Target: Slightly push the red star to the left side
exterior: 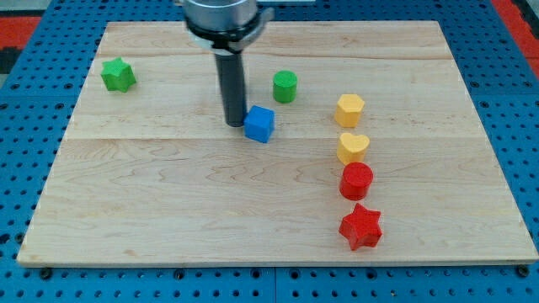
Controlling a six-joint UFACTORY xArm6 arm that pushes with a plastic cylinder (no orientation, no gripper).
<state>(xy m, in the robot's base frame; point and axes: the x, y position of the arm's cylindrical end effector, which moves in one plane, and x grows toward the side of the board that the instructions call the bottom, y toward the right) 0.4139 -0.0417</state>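
The red star (361,226) lies on the wooden board (168,202) near the view's lower right. My tip (234,124) rests on the board near the middle top, just left of the blue cube (260,124), touching or nearly touching it. The tip is far up and to the left of the red star.
A red cylinder (356,180) sits just above the red star, then a yellow heart (353,147) and a yellow hexagon (349,110) above that. A green cylinder (285,87) is right of the rod. A green star (119,75) is at the upper left.
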